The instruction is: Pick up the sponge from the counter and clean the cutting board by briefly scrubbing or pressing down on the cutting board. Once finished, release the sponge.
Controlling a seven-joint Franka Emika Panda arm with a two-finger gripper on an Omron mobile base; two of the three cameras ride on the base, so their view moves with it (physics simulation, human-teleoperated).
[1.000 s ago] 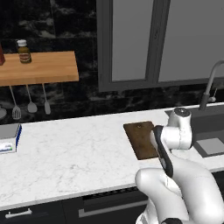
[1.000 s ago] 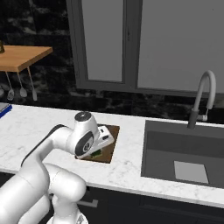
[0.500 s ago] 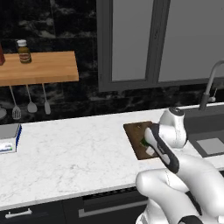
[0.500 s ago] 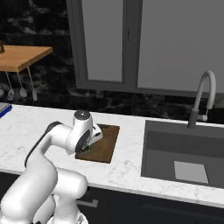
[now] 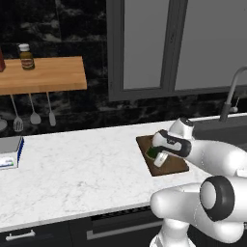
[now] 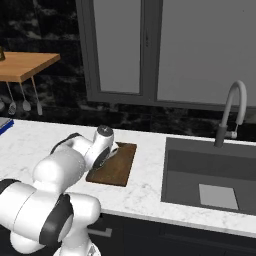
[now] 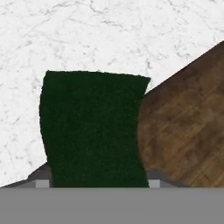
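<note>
Gripper [image 5: 158,155] pinching sponge [image 7: 92,131] between its fingers, dark green rough scrubbing face toward the hand camera, sponge at left edge of dark brown wood-grained cutting board [image 7: 188,131], on white grey-veined marble counter [image 5: 77,169].

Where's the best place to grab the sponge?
Across its two long side faces, coming straight down onto the dark green top. The sponge is a small block, so its flat parallel sides suit two fingers. The tool is shut on it this way now, a finger at each side, over the cutting board.
</note>
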